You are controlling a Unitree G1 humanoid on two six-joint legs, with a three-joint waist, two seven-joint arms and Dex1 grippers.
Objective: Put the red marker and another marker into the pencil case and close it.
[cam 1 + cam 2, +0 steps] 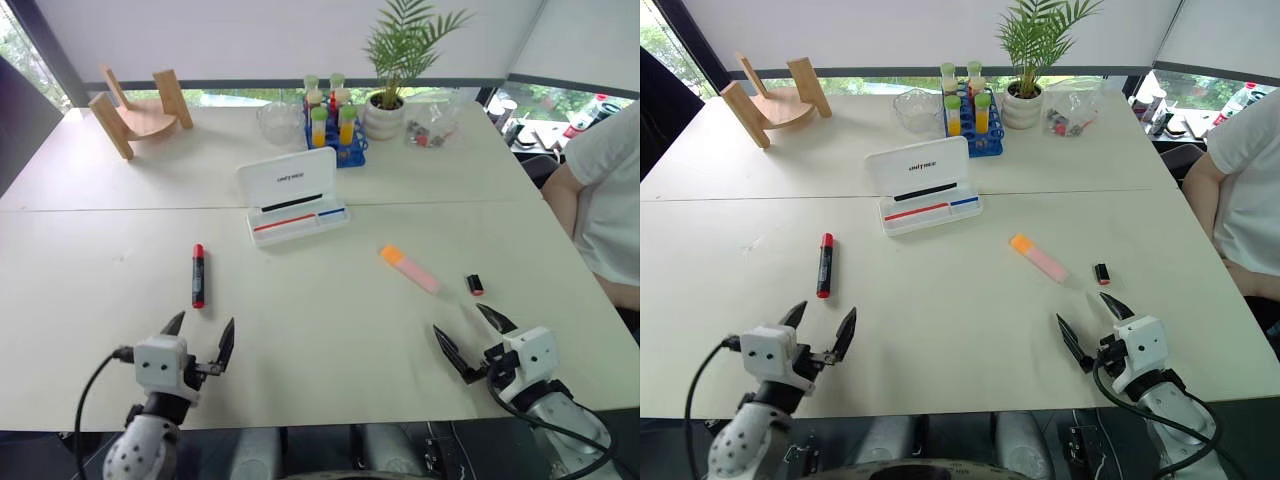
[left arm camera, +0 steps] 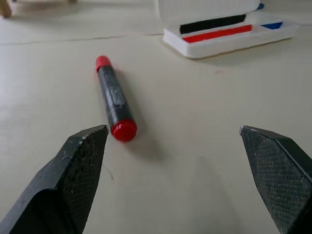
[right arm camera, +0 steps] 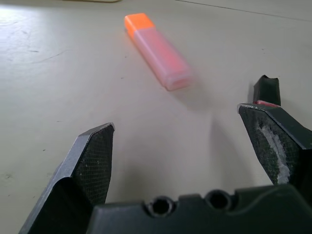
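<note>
Two black two-fingered claws hover low over a pale table [image 1: 330, 330], both spread wide and holding nothing. Just ahead of the left claw [image 1: 198, 336] lies the short thick marker with red ends and a black middle [image 1: 198, 275], flat on the table and apart from the fingers. Ahead of the right claw [image 1: 475, 339] rests the thick pale pink translucent marker with an orange cap [image 1: 409, 268], and a tiny black-and-red stub [image 1: 474, 284] sits nearer that claw's outer finger. Farther back, between the two markers, the flat white hard-plastic pencil case [image 1: 296, 205] stands open, lid raised, with thin black, red and blue pens lying in its tray.
</note>
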